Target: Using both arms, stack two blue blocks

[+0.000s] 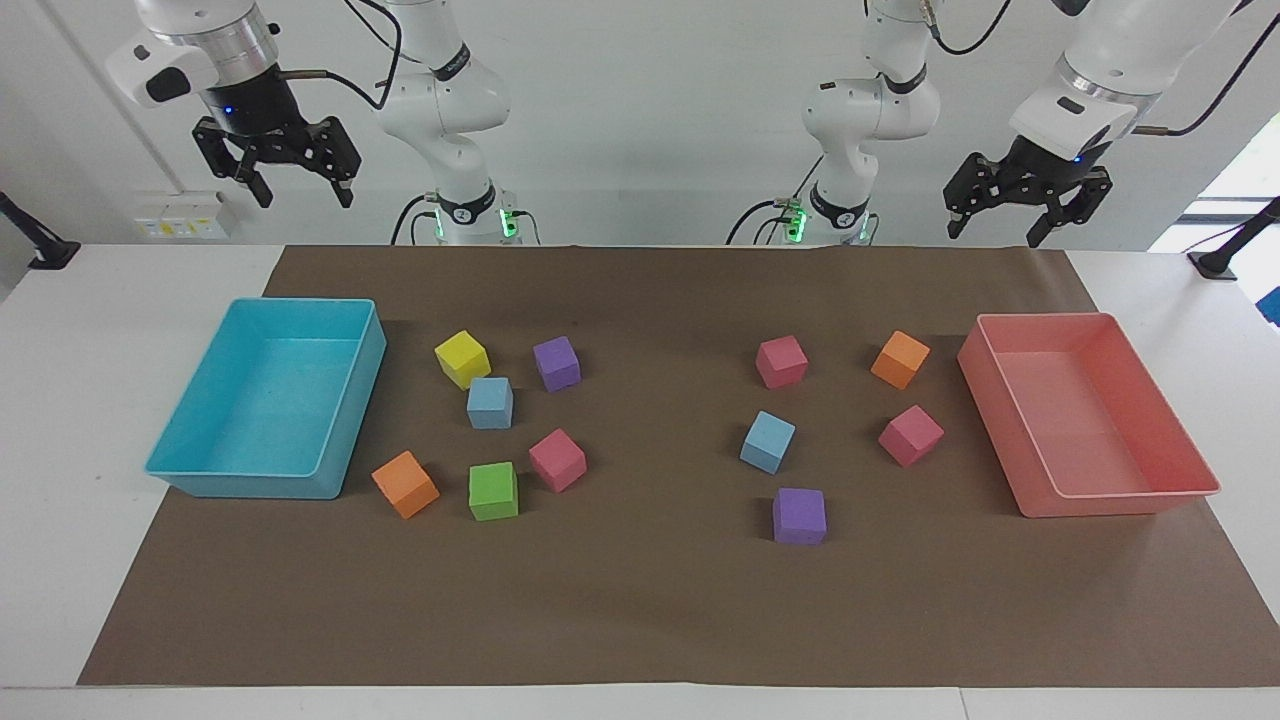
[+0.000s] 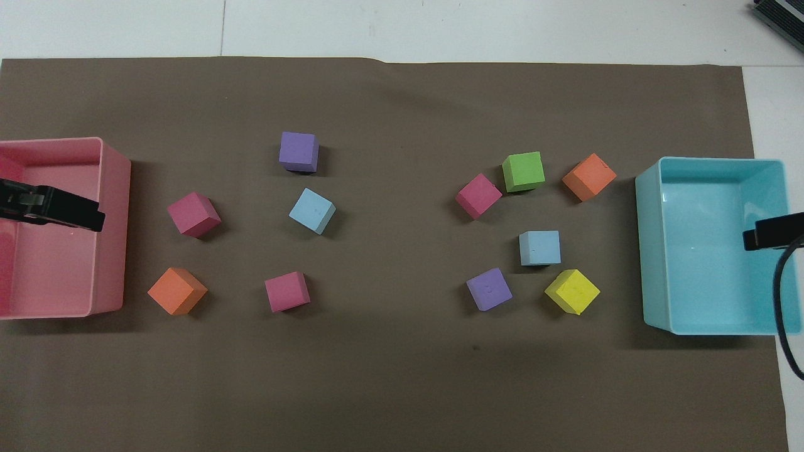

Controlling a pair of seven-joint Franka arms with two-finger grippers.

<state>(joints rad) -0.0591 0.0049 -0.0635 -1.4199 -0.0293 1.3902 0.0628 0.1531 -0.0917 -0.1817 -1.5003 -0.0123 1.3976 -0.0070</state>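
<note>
Two light blue blocks lie apart on the brown mat. One blue block [image 1: 490, 403] [image 2: 539, 247] sits toward the right arm's end, touching nothing, just beside a yellow cube [image 1: 462, 358]. The other blue block [image 1: 768, 442] [image 2: 312, 211] sits toward the left arm's end, with a purple cube [image 1: 799, 516] farther from the robots. My right gripper [image 1: 303, 198] hangs open and empty high over the turquoise tray's end. My left gripper [image 1: 994, 235] is open and empty, raised above the pink tray's end; one of its fingers [image 2: 63, 213] shows over that tray.
A turquoise tray [image 1: 250, 486] stands at the right arm's end and a pink tray [image 1: 1120, 503] at the left arm's end. Purple [image 1: 556, 362], pink [image 1: 557, 459], green [image 1: 493, 490] and orange [image 1: 405, 484] cubes surround one blue block; pink [image 1: 781, 361] and orange [image 1: 900, 359] cubes lie near the other.
</note>
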